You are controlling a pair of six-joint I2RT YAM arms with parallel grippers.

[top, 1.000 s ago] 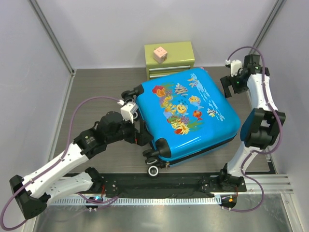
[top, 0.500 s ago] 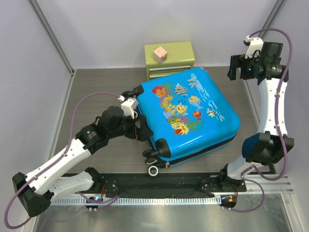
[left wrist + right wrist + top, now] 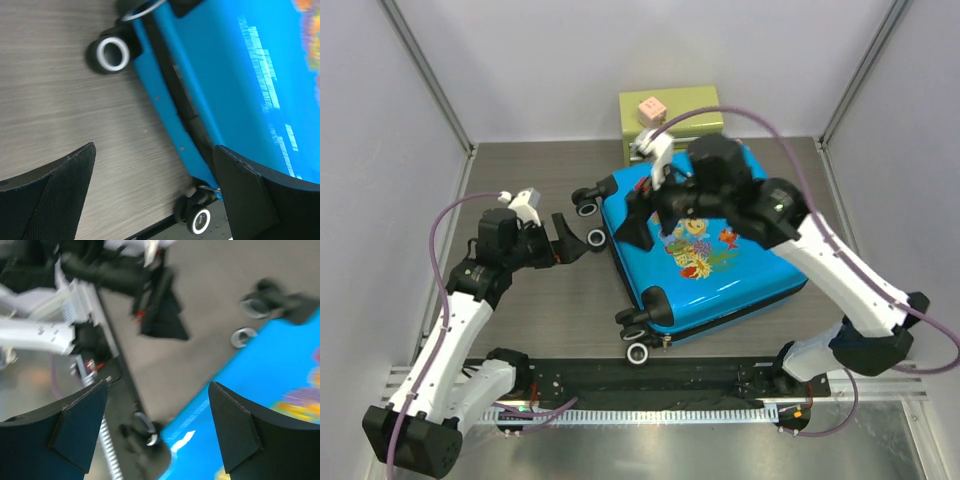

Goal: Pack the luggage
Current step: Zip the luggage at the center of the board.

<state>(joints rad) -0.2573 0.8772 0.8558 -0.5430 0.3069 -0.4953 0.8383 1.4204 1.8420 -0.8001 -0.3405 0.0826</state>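
The luggage (image 3: 720, 250) is a bright blue hard-shell suitcase with a fish-and-coral print, lying closed and flat on the table, its black wheels to the left. My left gripper (image 3: 572, 236) is open and empty, just left of the suitcase and apart from it. The left wrist view shows the suitcase's side seam (image 3: 200, 100) and two wheels (image 3: 111, 54) between the open fingers (image 3: 55, 200). My right gripper (image 3: 648, 215) is open and empty, hovering over the suitcase's left edge. In the blurred right wrist view the blue shell (image 3: 260, 405) lies below it.
A small green drawer chest (image 3: 692, 118) stands behind the suitcase with a pink cube (image 3: 651, 110) on top. Grey walls close in the left, back and right. A black rail (image 3: 650, 385) runs along the near edge. The right arm spans the suitcase's top.
My left gripper has pulled back left, away from the suitcase's wheel side. My right arm has swung from the far right corner across the suitcase to its left edge.
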